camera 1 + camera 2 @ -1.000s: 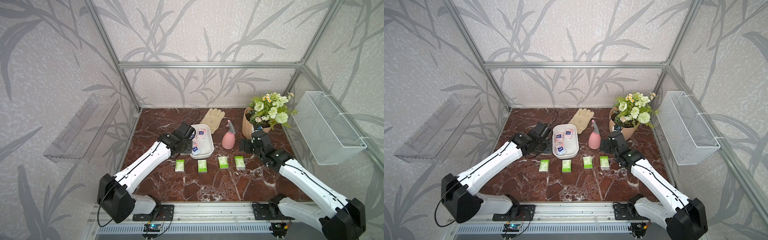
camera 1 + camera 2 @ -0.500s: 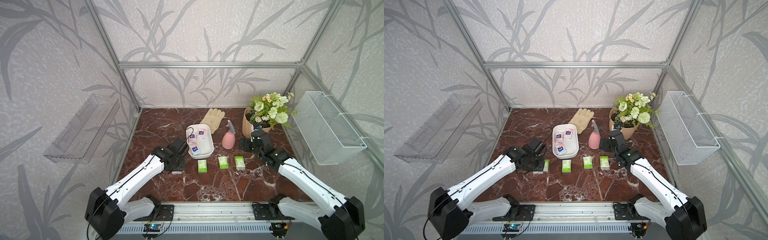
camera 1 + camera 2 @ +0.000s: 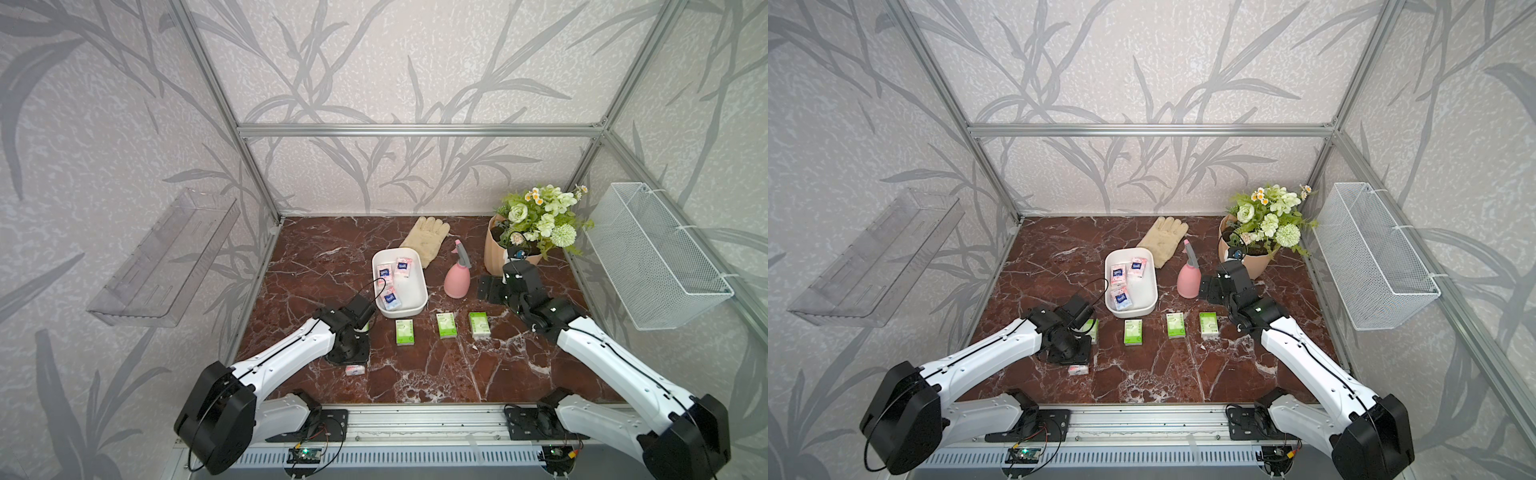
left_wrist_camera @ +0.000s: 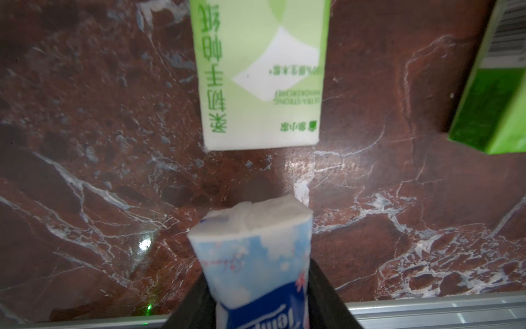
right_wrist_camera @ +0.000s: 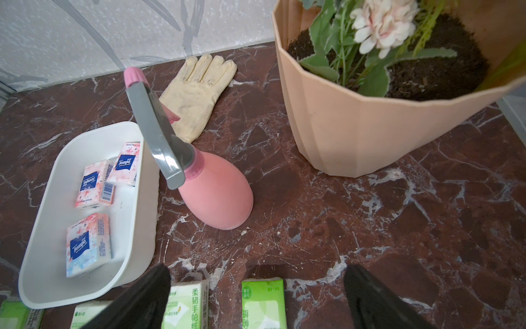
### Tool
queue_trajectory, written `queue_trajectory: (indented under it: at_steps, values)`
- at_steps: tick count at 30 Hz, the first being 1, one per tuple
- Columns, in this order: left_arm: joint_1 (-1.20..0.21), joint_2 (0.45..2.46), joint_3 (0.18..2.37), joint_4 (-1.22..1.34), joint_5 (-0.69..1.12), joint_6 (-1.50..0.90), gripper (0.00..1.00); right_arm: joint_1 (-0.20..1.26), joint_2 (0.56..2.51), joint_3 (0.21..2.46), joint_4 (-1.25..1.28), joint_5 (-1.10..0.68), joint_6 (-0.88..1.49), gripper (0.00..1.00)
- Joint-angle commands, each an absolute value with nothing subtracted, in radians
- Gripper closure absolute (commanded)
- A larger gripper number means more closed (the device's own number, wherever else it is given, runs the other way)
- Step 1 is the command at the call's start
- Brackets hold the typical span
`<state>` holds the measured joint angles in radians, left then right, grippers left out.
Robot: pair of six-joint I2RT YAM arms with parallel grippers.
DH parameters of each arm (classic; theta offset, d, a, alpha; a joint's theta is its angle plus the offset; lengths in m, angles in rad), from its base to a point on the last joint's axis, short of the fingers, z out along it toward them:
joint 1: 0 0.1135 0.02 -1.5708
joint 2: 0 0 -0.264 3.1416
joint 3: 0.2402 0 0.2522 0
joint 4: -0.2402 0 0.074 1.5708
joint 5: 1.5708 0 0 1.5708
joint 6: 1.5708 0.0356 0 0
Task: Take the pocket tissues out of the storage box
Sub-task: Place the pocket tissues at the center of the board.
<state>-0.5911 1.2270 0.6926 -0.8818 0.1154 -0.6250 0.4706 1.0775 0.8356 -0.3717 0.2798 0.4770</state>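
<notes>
Tabletop: red-brown marble, walled at left, back and right, with an aluminium rail along the front. Bare marble lies open along the left side behind the left arm, and across the front strip between the green packs and the rail. Clear plastic shelf: on the left wall, above the tabletop's edge. Green-and-white packs: four flat in a row, apart from one another, the leftmost partly hidden under the left arm in both top views. Storage box: white, mid-tabletop, just behind that row, holding three pink-and-blue packs. Work glove, pink spray bottle and flower pot: toward the back right. Wire mesh basket: on the right wall. Left pincer: closed narrowly on a fourth pink-and-blue pack, held outside the box, low over the marble, with its free end near the leftmost green pack; whether it touches the tabletop cannot be told. Right pincer: jaws wide apart, nothing between them, hovering near the spray bottle. Left arm: reaching from the front left base, wrist bent down. Right arm: stretched from the front right base toward the back.
</notes>
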Motion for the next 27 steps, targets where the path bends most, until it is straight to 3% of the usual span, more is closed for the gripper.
queue_trajectory:
  at_steps: [1, 13, 27]
  values:
    - [-0.596, 1.248, 0.655, -0.831, 0.15, -0.641, 0.54, 0.463, 1.057, 0.83, -0.388, 0.297, 0.465, 0.01]
    - [-0.603, 1.312, 0.627, -0.784, 0.121, -0.629, 0.43, 0.459, 1.06, 0.836, -0.392, 0.294, 0.456, 0.01]
    - [-0.599, 1.23, 0.829, -0.956, -0.037, -0.536, 0.15, 0.454, 1.055, 0.837, -0.388, 0.298, 0.456, 0.01]
